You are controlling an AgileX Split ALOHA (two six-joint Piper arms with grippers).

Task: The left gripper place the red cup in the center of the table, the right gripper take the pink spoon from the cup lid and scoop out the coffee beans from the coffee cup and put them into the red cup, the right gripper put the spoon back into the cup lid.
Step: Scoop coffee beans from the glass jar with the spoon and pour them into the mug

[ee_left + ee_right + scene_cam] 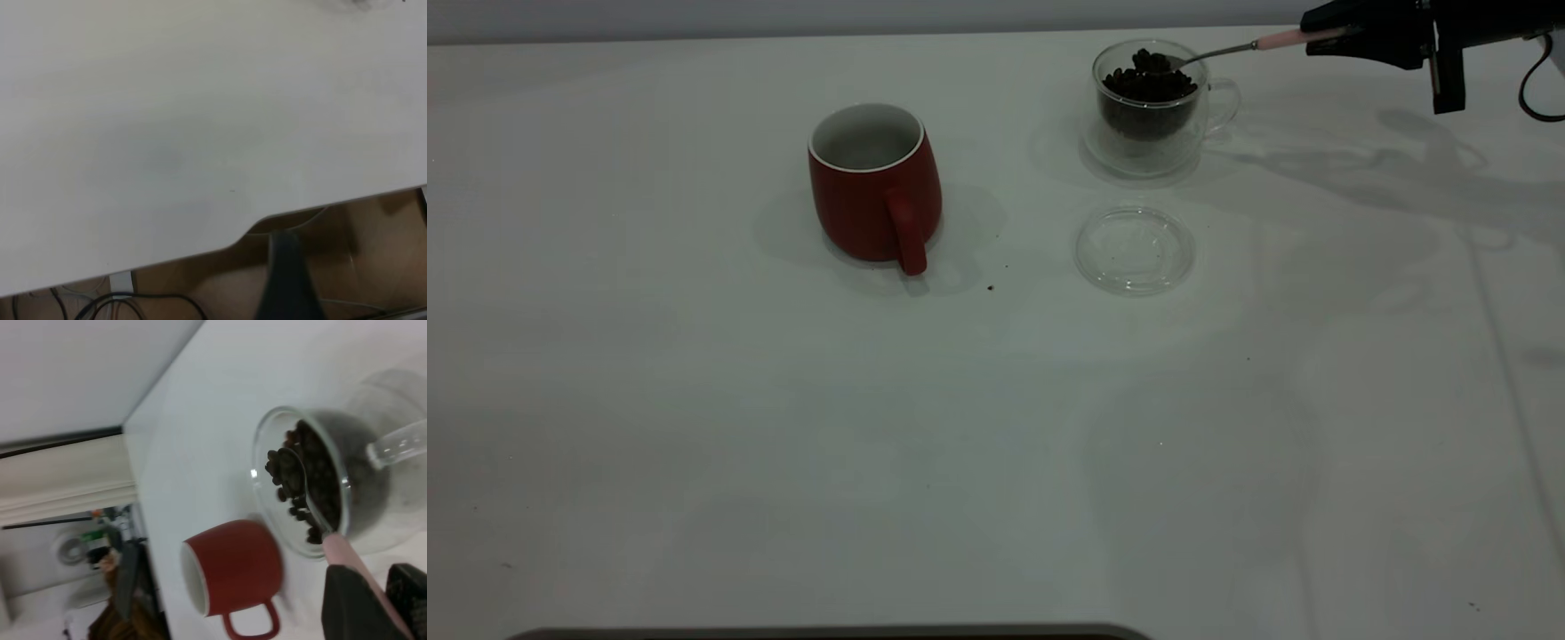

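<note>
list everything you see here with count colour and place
dark red ceramic mug: 1, red with white inside, upright near table centre
clear glass cup: 1, clear, far right of mug
coffee beans: heap, dark brown, in glass cup
pink-handled metal spoon: 1, bowl over the beans
round glass lid: 1, clear, flat in front of glass cup
white table: 1
right gripper: black, far right, holding spoon handle
left gripper: out of view

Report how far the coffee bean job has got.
Done: red cup stands mid-table, looking empty. In hand: right gripper holds the pink spoon, bowl loaded over the coffee beans in the coffee cup. Left: tipping into the cup, returning spoon to cup lid.
</note>
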